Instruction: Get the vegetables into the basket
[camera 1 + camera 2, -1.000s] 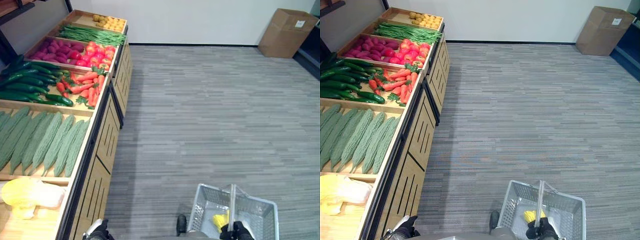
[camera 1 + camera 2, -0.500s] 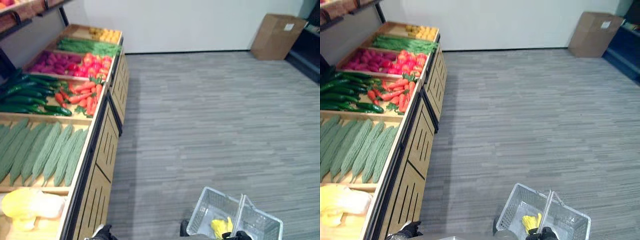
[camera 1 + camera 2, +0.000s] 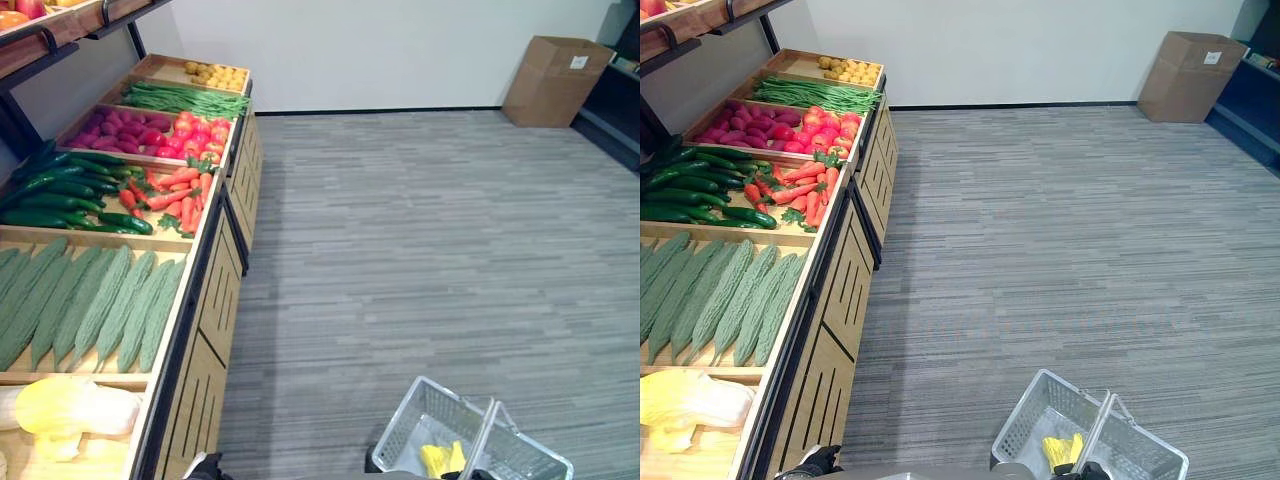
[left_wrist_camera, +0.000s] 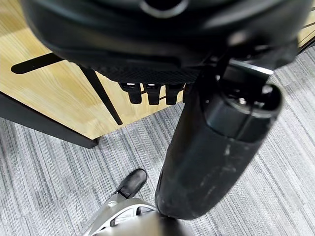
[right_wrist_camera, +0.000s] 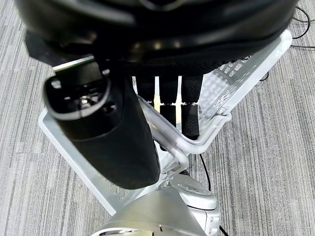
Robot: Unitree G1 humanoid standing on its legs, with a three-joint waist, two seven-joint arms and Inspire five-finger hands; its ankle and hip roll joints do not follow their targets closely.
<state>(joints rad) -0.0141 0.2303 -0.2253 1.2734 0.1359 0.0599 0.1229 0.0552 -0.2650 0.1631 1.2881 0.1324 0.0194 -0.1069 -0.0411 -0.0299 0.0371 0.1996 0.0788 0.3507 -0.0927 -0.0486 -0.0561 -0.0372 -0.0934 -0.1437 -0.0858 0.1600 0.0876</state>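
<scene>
My right hand (image 5: 167,105) grips the basket (image 3: 1040,420) handle; one yellow vegetable (image 3: 1060,452) inside, left hand (image 4: 152,91) hangs relaxed, empty.

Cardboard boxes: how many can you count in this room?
1. The cardboard box stands on the floor in the far right corner.

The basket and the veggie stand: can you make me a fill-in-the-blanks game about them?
1. The robot's right hand is curled round the basket's ____.
2. The thing lying inside the basket is coloured ____.
3. On the stand, the carrots lie right beside the dark green ____.
4. Far across the floor, by the wall, stands a cardboard ____.

Missing words: handle; yellow; cucumbers; box
</scene>
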